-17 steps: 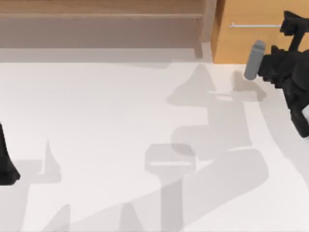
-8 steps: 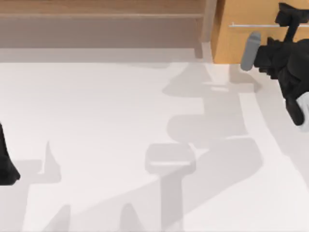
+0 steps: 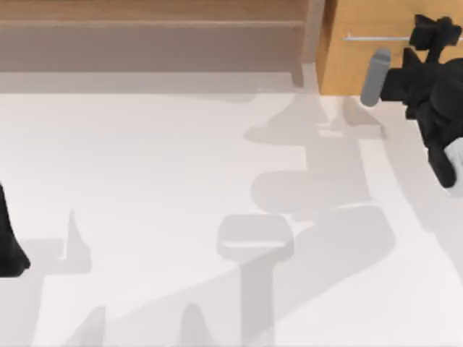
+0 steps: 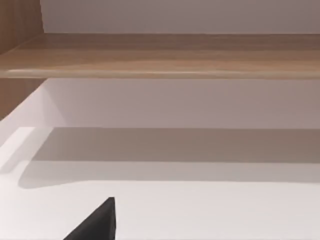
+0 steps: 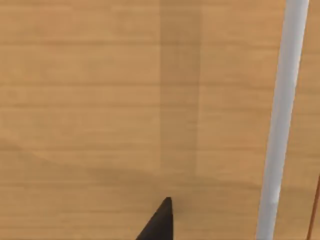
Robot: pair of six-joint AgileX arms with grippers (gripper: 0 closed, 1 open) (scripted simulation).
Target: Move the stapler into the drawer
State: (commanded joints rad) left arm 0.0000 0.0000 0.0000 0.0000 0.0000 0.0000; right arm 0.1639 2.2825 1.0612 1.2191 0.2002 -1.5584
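The drawer [image 3: 362, 65] stands shut at the table's back right, with an orange-tan wood front and a thin silver bar handle [image 3: 376, 37]. My right gripper [image 3: 434, 32] is at the handle's right end, close against the front. A grey cylinder [image 3: 375, 76] juts from that arm's left side. In the right wrist view the wood front [image 5: 125, 100] is very near, with the silver handle [image 5: 282, 125] running across it. The stapler is out of view. My left arm [image 3: 11, 246] is parked at the table's left edge.
A long brown wooden shelf [image 3: 152, 29] runs along the back, left of the drawer, and shows in the left wrist view as a wooden board [image 4: 160, 55]. The white table [image 3: 145, 181] carries soft grey shadows across its middle.
My right arm has moved back and a little left, bringing its gripper up to the drawer front by the handle. The left arm has not moved.
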